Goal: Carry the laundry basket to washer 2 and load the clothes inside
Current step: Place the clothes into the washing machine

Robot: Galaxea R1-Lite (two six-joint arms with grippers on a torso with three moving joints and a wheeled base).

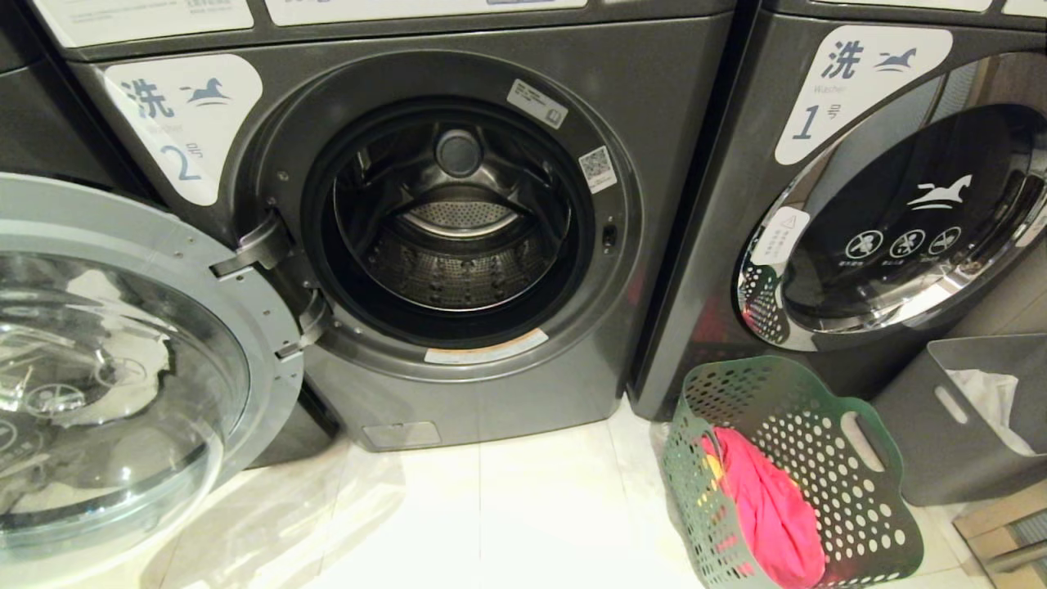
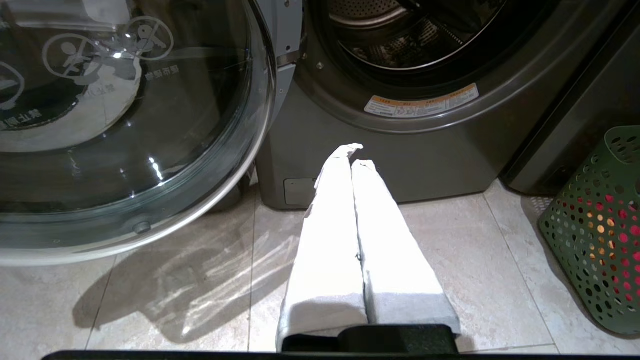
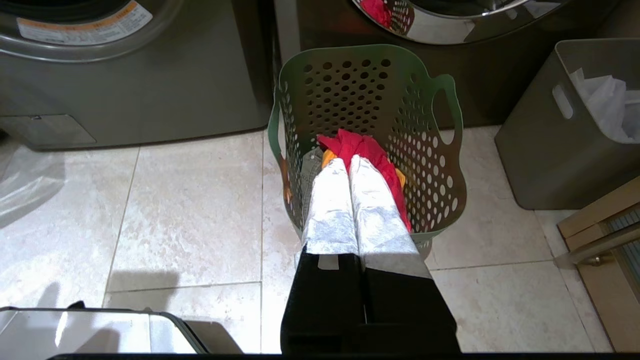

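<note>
Fingers (image 3: 349, 161) of our right gripper hang clenched above the clothes (image 3: 367, 150); we should spread them, then pinch the top garment in the basket (image 3: 440, 165).

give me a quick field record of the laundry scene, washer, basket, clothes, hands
washer 2: door swung fully open, drum empty
laundry basket: on the floor in front of washer 1, to the right of washer 2
clothes: in the basket, pink-red garment on top, yellow-orange one beneath
grey bin: right of the basket, holds a white sheet
left hand: shut, empty, in front of washer 2
right hand: shut, empty, above the basket
loading: not started
</note>
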